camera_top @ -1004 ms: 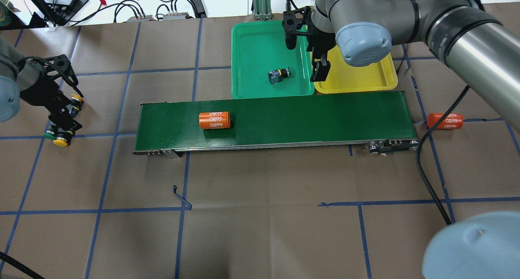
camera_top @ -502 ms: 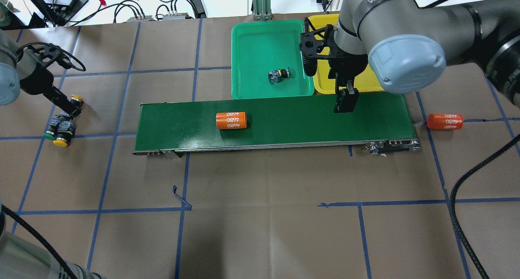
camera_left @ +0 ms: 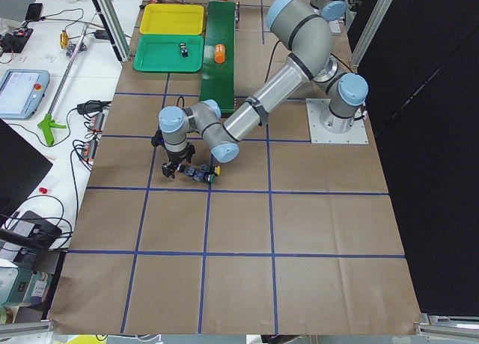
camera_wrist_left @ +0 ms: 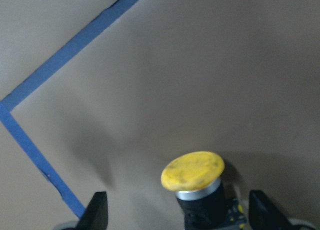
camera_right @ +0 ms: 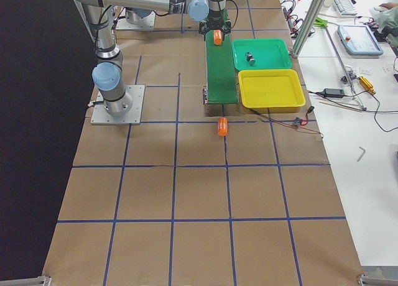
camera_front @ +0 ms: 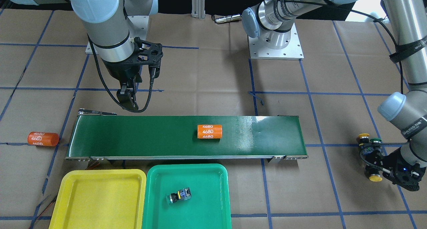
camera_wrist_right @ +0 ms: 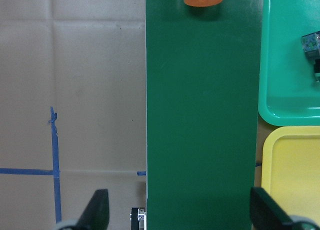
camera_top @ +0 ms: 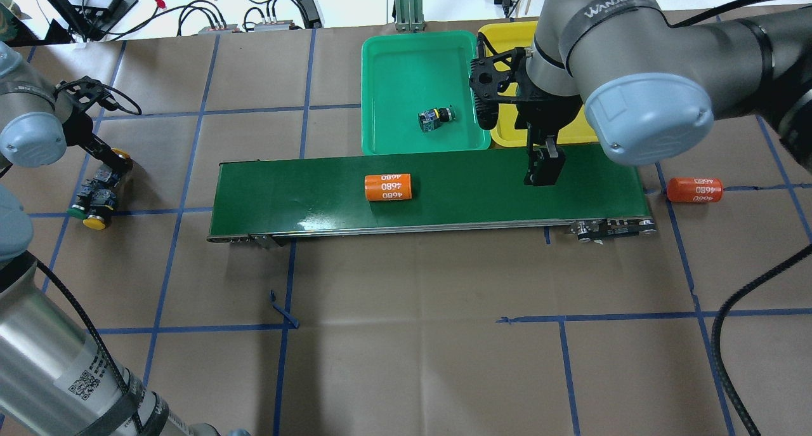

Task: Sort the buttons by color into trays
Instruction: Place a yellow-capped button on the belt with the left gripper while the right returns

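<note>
First, at the edge of the bench [camera_front: 213, 75] farthest from the robot, two shallow trays sit just beside each other. One is a yellow tray [camera_front: 100, 202]. The other is a green tray [camera_front: 200, 182], with one button [camera_front: 180, 195] lying on its side near the tray's middle. Its cap colour is too small to tell.

Toward the robot's left end of the bench, well apart from the trays, the left gripper [camera_wrist_left: 180, 212] is down by the paper among three loose buttons. Its fingers [camera_wrist_left: 98, 210] are spread wide, one on each side of a yellow-capped button [camera_wrist_left: 194, 172]. There is a gap on both sides, so nothing is gripped. Just past it, nearer the robot, a second yellow button [camera_front: 363, 135] and a green-capped button [camera_front: 376, 140] sit close together.

Further back, a long dark-green conveyor belt [camera_front: 150, 135] runs across the bench. An orange cylinder marked 4680 [camera_front: 209, 131] lies on it near the middle. A second orange cylinder [camera_front: 43, 138] lies on the paper near the belt's end on the robot's right.

Above that same end of the belt hovers the right gripper [camera_top: 544, 176], pointing down. Its wrist camera shows its fingers [camera_wrist_right: 98, 210] wide apart, with only the belt between them.
</note>
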Robot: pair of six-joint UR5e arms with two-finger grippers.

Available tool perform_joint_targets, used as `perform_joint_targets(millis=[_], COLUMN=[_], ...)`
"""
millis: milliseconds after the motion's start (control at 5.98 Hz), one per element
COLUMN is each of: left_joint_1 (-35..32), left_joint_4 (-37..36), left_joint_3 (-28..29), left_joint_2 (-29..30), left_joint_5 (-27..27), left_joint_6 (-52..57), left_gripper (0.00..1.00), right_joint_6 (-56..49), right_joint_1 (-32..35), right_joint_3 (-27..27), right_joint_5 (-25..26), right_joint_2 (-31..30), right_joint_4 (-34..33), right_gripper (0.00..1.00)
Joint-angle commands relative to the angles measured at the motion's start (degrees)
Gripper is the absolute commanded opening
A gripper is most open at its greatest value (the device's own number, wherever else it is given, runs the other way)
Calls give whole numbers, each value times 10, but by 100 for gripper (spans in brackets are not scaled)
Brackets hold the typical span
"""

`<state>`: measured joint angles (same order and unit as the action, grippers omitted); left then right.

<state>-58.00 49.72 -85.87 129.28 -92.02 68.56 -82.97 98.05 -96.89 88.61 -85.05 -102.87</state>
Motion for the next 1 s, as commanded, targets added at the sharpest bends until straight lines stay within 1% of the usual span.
perform_joint_targets(millis=[0, 167, 335, 502, 669, 837], left_joint_1=[0, -2, -3, -4, -16, -56], left_joint_4=[45, 45, 44, 44, 49, 86], left_joint_3=[-3, -3, -1, 0, -2, -22], left_joint_2=[-5, -8, -7, -10, -28, -77], left_joint_5=[1, -2, -1, -1, -6, -13], left_joint_6=[-3, 2, 3, 3, 5, 34], left_gripper=[82, 25, 0, 0, 0, 0], right_joint_6=[0, 0, 0, 0, 0, -1], right_joint_1=[0, 0, 0, 0, 0, 0], right_joint_3=[-2, -2, -5, -6, -6, -7], right_joint_5=[0, 0, -2, -2, 0, 0], right_joint_2=[1, 1, 1, 1, 1, 1], right_joint_4=[0, 0, -1, 0, 0, 0], right_gripper=[100, 100, 100, 100, 100, 100])
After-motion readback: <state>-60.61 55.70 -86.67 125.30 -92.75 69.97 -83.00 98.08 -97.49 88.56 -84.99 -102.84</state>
